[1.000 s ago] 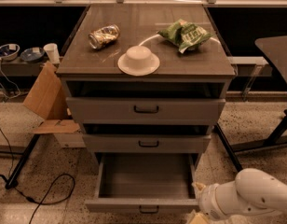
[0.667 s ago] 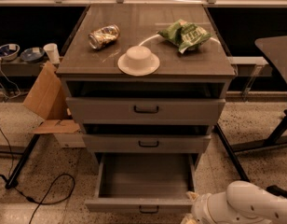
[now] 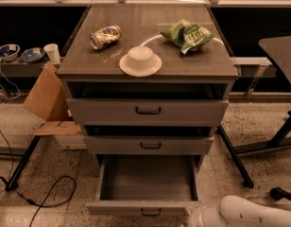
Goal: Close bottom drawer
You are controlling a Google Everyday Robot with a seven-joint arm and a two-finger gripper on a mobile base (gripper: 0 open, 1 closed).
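While the white arm link sits low at the bottom right of my camera view, the bottom drawer stands pulled well out of the grey cabinet. Its plain grey interior faces the camera, and its low front panel lies close to the lower edge of view. A small dark loop handle sits at the middle of that panel.

Gripper: at the very bottom edge, just beside the right end of the bottom drawer's front panel. The frame cuts most of it off. It is fully open. I cannot tell whether it touches the panel or stands just apart from it.

Other drawers: the middle drawer and the top drawer sit above, each with a dark gap over its front. Each is far less extended than the bottom one.

Cabinet top:
- A dented gold can lies on its side at the left rear.
- A white bowl sits near the front middle.
- A crumpled green chip bag lies at the right rear.
- All three are apart from one another.

Surroundings:
- A cardboard box leans against the cabinet's left side.
- A paper cup stands on the low shelf behind it.
- A black cable loops across the speckled floor at the lower left.
- A dark table stands to the right.
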